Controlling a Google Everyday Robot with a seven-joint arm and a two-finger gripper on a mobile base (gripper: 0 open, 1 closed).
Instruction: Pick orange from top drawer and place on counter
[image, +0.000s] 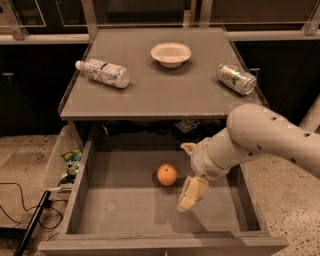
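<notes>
Gripper: the pale two-finger gripper was positioned inside the drawer, just right of the orange and apart from it.
Gripper state: could not be determined.
Orange: the small round glossy orange fruit was located near the middle of the drawer floor.
Drawer: the wide grey wooden top drawer was found open below the counter's front edge.
Counter: on the flat grey counter top, a white bowl was located near the back edge.

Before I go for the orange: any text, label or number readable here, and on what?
No text here can be read.
The bottle on the counter: label print too blurred.
The can on the counter: markings too blurred.
The green packet in the pale bin left of the top drawer: print too small.
The tool, in the top drawer right of the orange: no markings visible.
</notes>
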